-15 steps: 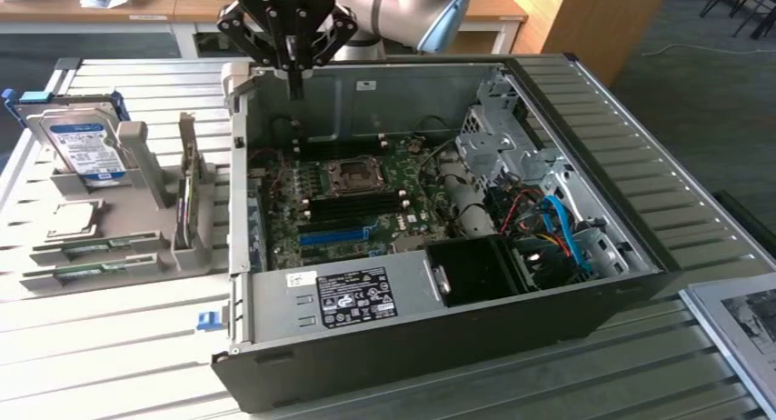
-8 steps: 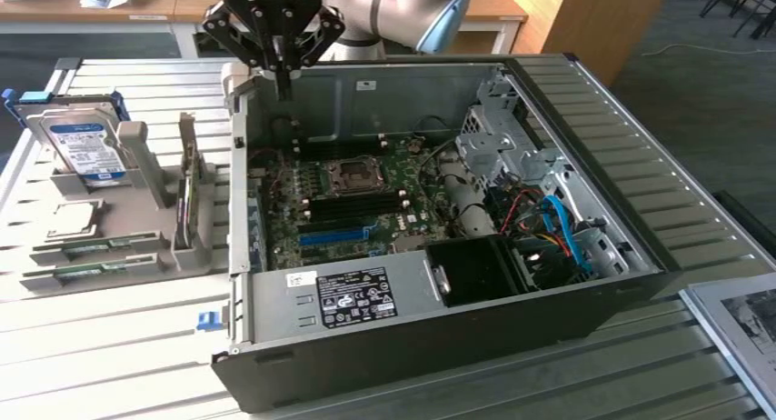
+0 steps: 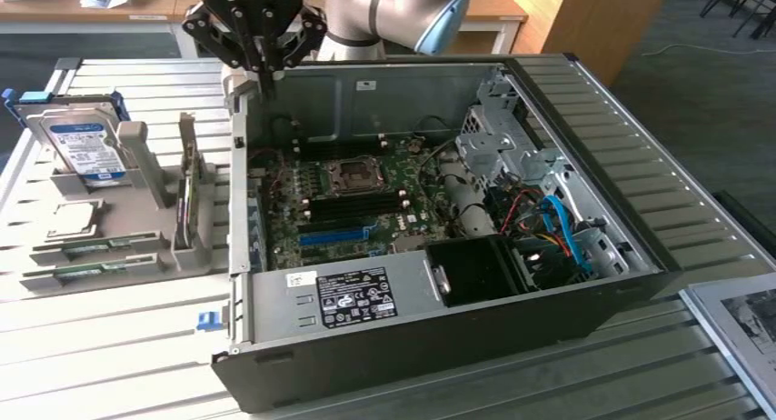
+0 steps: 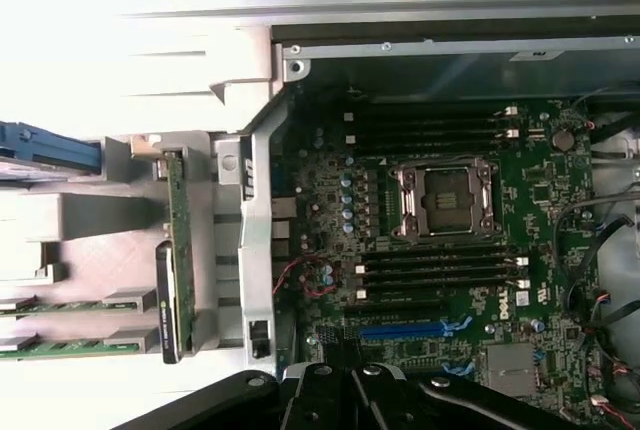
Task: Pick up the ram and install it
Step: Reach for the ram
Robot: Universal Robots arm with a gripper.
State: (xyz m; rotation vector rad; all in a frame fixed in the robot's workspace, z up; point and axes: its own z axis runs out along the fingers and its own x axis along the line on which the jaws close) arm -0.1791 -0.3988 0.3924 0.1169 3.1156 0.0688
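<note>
Slatted worktop [image 3: 122,347] bearing open computer case [image 3: 485,338]; my jaws, closed and empty, hang above its wall; ram [image 4: 178,212] stands in grey holder [image 3: 164,261] alongside.

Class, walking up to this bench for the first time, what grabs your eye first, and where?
The open black computer case dominates the middle, its green motherboard laid bare. At the exterior view's left, a grey holder carries a silver hard drive with a blue-white label and a narrow green circuit-board stick. The black end effector hangs above the case's far corner.
</note>
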